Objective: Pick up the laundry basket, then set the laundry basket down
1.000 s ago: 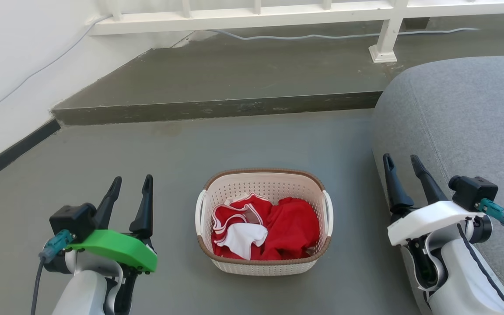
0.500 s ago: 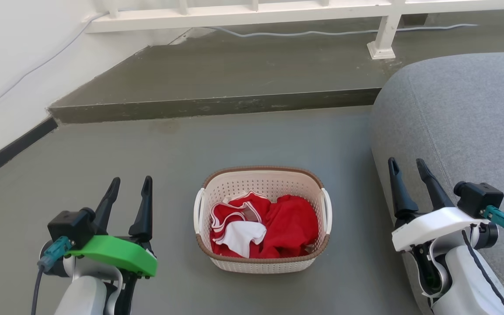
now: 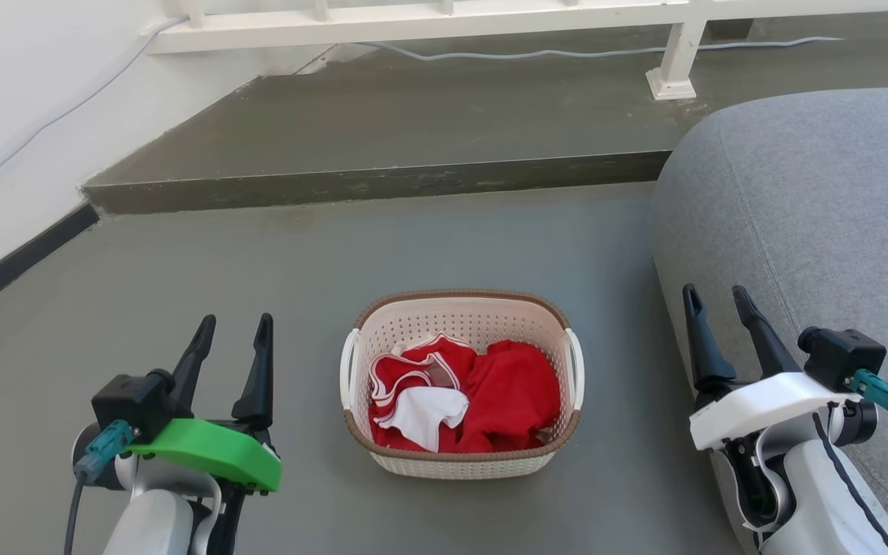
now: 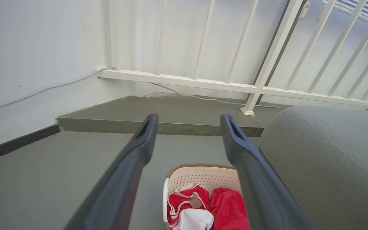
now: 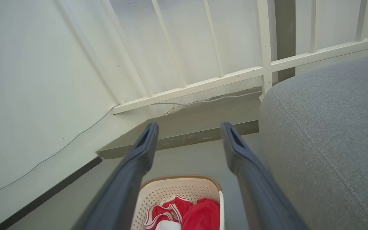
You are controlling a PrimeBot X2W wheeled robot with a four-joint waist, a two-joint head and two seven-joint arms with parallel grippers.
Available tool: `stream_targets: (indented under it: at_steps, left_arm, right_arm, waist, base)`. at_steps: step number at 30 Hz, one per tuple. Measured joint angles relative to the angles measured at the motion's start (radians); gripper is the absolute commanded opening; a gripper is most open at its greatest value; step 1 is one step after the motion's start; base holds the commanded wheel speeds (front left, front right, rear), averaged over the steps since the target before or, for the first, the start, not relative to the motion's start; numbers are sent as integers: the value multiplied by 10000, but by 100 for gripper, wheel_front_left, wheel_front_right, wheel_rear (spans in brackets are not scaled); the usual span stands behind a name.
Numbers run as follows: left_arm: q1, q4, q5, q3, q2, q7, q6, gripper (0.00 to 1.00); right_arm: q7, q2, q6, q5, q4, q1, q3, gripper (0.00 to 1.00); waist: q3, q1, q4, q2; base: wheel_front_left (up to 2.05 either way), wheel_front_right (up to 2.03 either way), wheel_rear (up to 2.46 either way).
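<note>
— Where do we have our tools?

— Our left tool (image 3: 237,319) sits at the lower left of the head view. Its two dark fingers (image 3: 259,362) are parted with a clear gap and nothing between them. Our right tool (image 3: 714,292) is at the lower right, parted about as wide and also empty. It overlaps the edge of the grey sofa (image 3: 798,216) in the frame, and we cannot tell whether they touch.

— And the laundry basket?

— We see the laundry basket (image 3: 459,465) at the lower centre, upright on the grey floor (image 3: 259,262), between the two tools and apart from both. Its white loop handles (image 3: 347,368) face the frame's left and right. Inside lie red clothes (image 3: 517,393) with white trim and a white piece (image 3: 425,412).

— What do we see further out?

— Above the basket a low concrete step (image 3: 375,185) crosses the frame. A white railing (image 3: 428,15) runs along the top edge, with a pale cable (image 3: 552,54) under it. A white wall (image 3: 20,92) takes the upper left.
</note>
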Motion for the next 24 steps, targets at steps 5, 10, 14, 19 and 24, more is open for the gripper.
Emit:
stream_targets:
  at_steps: [5,10,14,19,24]
  left_arm:
    - [6,2,15,-23,-92,-2,0,100]
    - [48,224,10,-259,-173,38,0,0]
    - [349,502,-15,-314,-213,46,0,0]
    - [387,464,-437,-286,-217,136,0,0]
    - [388,424,-1126,-209,-217,242,0,0]
  right_arm:
    - [0,0,0,-19,-38,0,8,100]
    - [4,52,-6,-23,136,77,25,0]
    - [33,178,-8,27,441,471,40,0]
    - [105,173,-8,405,426,487,-27,0]
    - [295,171,-8,1081,407,487,-194,0]
  waist:
    - [29,0,1,0]
    - [40,0,-1,0]
    - [40,0,-1,0]
    - [12,0,-1,0]
    - [-12,0,-1,0]
  base:
    - [0,0,0]
    - [0,0,0]
    - [0,0,0]
    - [0,0,0]
    - [0,0,0]
